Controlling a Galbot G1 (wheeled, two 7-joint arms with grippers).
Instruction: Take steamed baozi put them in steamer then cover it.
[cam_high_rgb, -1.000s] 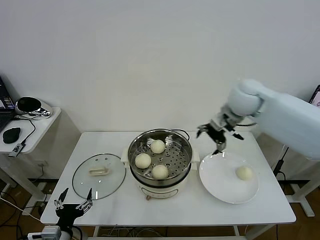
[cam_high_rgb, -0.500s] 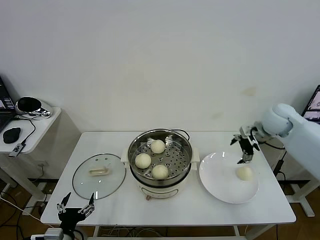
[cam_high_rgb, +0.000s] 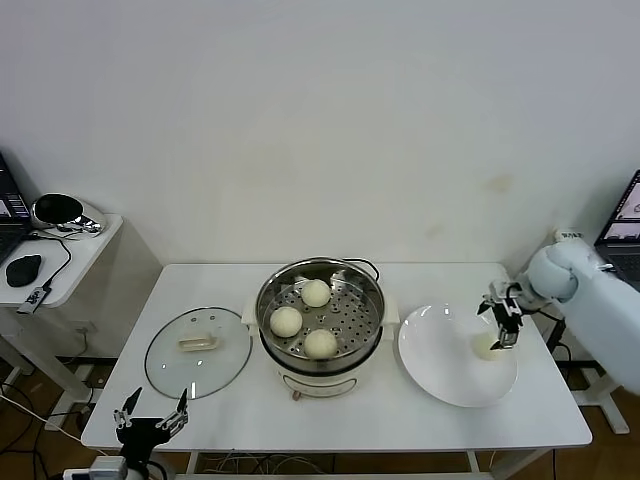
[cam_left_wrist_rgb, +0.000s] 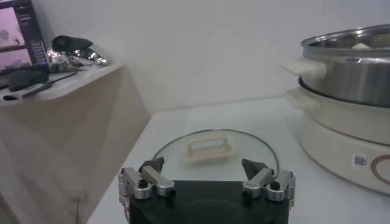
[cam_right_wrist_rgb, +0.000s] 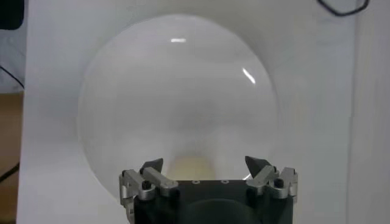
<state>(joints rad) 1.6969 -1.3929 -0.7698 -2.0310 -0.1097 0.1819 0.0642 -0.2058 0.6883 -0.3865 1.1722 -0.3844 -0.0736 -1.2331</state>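
The right gripper hangs just above the last pale round baozi on the flat white plate, fingers spread, seemingly gripping nothing; three cream buns sit in the shiny steel steamer. The clear glass lid lies on the white table beside the steamer; the left gripper waits open near the table's front edge.

Shiny metal, clear glass and matt white surfaces

The steamer is polished perforated steel on a smooth cream plastic-looking base; the cover is clear glass with a metal rim; the plate looks glossy white; the steamed baozi look smooth and matt; the counter is matt white.
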